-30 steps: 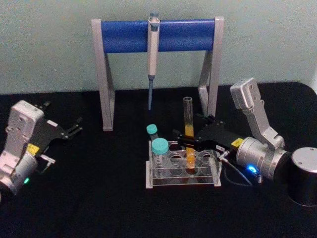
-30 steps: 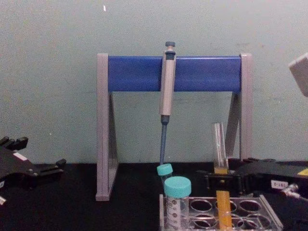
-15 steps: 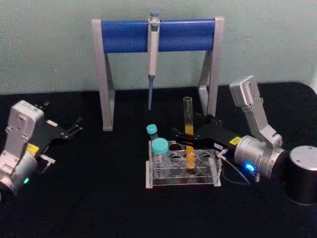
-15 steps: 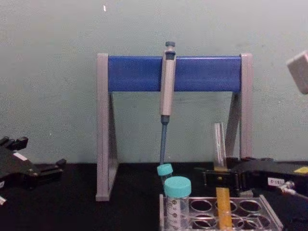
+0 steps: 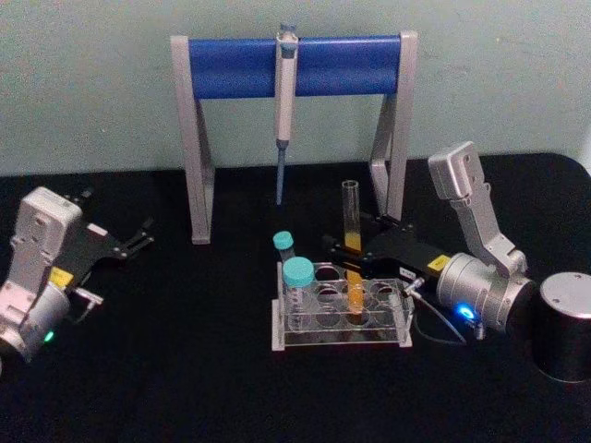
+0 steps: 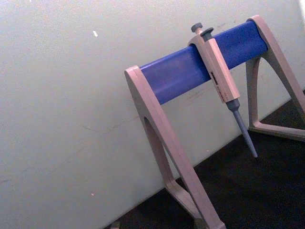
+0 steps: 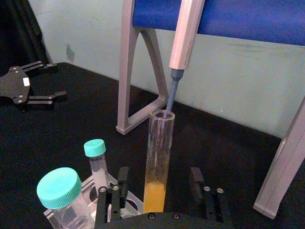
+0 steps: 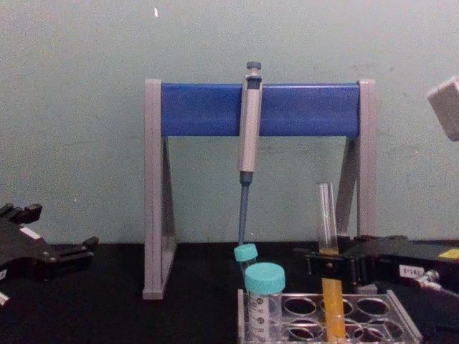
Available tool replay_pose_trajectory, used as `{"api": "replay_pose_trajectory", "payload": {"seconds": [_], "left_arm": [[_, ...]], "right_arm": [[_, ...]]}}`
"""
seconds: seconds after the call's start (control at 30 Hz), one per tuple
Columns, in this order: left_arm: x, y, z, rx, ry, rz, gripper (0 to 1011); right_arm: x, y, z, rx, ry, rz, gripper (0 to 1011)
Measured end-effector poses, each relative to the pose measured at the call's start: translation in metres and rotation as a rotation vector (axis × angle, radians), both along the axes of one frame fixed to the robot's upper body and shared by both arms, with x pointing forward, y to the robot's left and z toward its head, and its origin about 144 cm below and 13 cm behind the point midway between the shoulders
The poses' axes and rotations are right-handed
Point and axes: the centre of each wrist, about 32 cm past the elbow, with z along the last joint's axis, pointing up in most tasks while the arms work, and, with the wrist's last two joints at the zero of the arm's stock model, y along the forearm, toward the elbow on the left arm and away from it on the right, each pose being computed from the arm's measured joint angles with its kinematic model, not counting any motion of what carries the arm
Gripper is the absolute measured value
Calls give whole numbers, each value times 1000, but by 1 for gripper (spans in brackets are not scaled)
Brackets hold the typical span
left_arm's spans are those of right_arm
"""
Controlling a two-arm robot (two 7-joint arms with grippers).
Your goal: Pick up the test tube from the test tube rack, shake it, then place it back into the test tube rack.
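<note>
Partly behind right gripper (image 5: pixel 352 258): test tube (image 5: pixel 350 210)

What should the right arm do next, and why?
Probably close the right gripper: its open fingers flank the test tube without touching it, and the tube stands in the test tube rack. The left gripper sits parked at left.

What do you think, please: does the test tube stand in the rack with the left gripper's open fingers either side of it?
Not quite: the right wrist view shows it is the right gripper whose open fingers flank the test tube standing in the rack. The left gripper is parked aside.
</note>
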Motion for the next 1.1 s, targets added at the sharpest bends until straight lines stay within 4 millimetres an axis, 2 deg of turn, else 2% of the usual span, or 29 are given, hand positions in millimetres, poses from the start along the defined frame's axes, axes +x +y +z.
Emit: {"api": "replay_pose_trajectory", "payload": {"seconds": [0.1,0.2,0.33,0.37,0.47,0.5,0.63,1.1], "left_arm": [[0,0,0,0,0,0,1002],[0,0,0,0,0,0,1001],[0,0,0,0,0,0,1001],[0,0,0,0,0,0,1001],[0,0,0,0,0,0,1001],[0,0,0,0,0,0,1001],[0,0,0,0,0,0,1001],[0,0,0,0,0,0,1001]], "right_arm": [[0,0,0,0,0,0,755],[0,0,0,0,-1,1,635],[0,0,0,0,-1,1,534],[0,0,0,0,-1,1,468],[0,0,0,0,-1,1,412],[0,0,0,0,-1,1,353],[0,0,0,0,-2,2,233],[0,0,0,0,-2,2,233]]}}
